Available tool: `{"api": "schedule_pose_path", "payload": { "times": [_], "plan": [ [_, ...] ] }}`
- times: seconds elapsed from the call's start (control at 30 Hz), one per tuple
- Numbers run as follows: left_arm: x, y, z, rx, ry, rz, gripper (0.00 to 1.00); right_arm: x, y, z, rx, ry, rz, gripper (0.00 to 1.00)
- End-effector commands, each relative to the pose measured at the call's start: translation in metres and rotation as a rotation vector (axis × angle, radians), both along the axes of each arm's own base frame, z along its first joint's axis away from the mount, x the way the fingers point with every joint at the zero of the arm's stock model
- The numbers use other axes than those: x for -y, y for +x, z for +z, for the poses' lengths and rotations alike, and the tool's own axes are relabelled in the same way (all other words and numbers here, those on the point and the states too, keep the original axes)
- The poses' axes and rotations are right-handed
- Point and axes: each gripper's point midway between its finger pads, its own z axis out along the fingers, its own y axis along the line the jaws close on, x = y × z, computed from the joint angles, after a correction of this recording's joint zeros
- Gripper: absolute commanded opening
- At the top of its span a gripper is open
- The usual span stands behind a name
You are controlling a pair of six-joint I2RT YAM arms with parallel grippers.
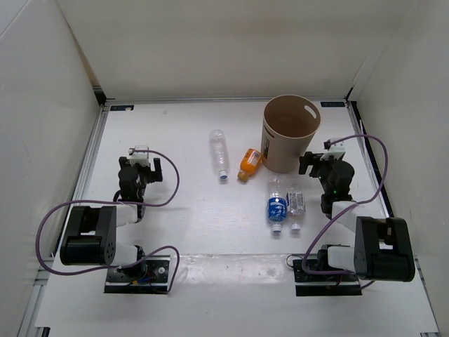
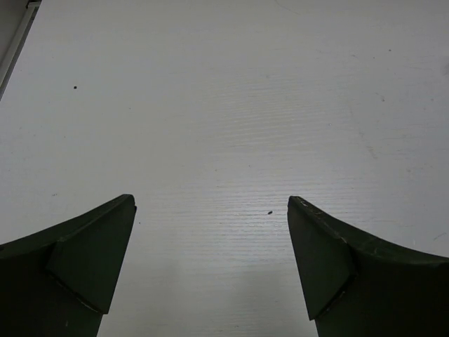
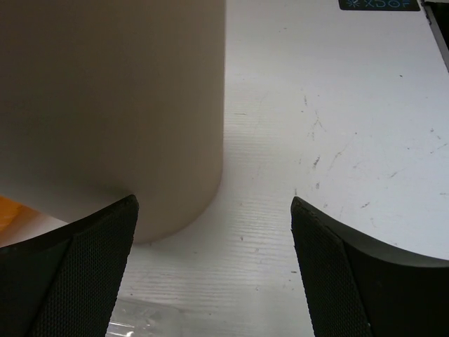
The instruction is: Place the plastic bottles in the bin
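Note:
The tan bin (image 1: 290, 133) stands upright at the back right of the table; its wall fills the upper left of the right wrist view (image 3: 112, 105). A long clear bottle (image 1: 219, 154) lies left of it. An orange bottle (image 1: 250, 163) lies against the bin's base. A blue-labelled bottle (image 1: 276, 207) and a short white-labelled bottle (image 1: 295, 205) lie side by side in front of the bin. My right gripper (image 1: 313, 163) is open and empty beside the bin's right side (image 3: 214, 203). My left gripper (image 1: 142, 156) is open and empty over bare table (image 2: 210, 203), far left of the bottles.
White walls enclose the table on three sides. Purple cables loop from both arms. A dark label (image 3: 379, 4) sits at the table's far edge. A bit of clear plastic (image 3: 140, 319) shows at the bottom edge of the right wrist view.

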Motion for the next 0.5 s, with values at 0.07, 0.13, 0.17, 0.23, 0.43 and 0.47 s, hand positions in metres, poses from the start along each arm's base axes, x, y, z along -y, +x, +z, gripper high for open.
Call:
{"api": "schedule_pose_path", "payload": {
  "times": [0.07, 0.13, 0.17, 0.23, 0.43, 0.47],
  "plan": [
    [0.001, 0.008, 0.016, 0.043, 0.003, -0.003, 1.00, 0.010, 0.008, 0.021, 0.064, -0.004, 0.008, 0.90],
    [-0.002, 0.008, 0.018, 0.052, 0.003, 0.010, 1.00, 0.009, 0.009, 0.022, 0.065, -0.003, 0.011, 0.90],
    [-0.002, 0.005, 0.013, 0.002, 0.001, 0.017, 1.00, 0.009, 0.008, 0.020, 0.063, -0.004, 0.011, 0.90],
    [-0.016, -0.001, 0.024, -0.094, 0.005, 0.115, 1.00, 0.009, 0.009, 0.022, 0.069, -0.003, 0.011, 0.90],
    [-0.006, 0.012, 0.166, -0.256, -0.147, 0.169, 1.00, 0.008, 0.009, 0.019, 0.059, -0.007, -0.001, 0.90],
    [0.009, 0.012, 0.167, -0.298, -0.140, 0.068, 1.00, 0.008, 0.009, 0.020, 0.062, -0.006, 0.000, 0.90]
  ]
}}
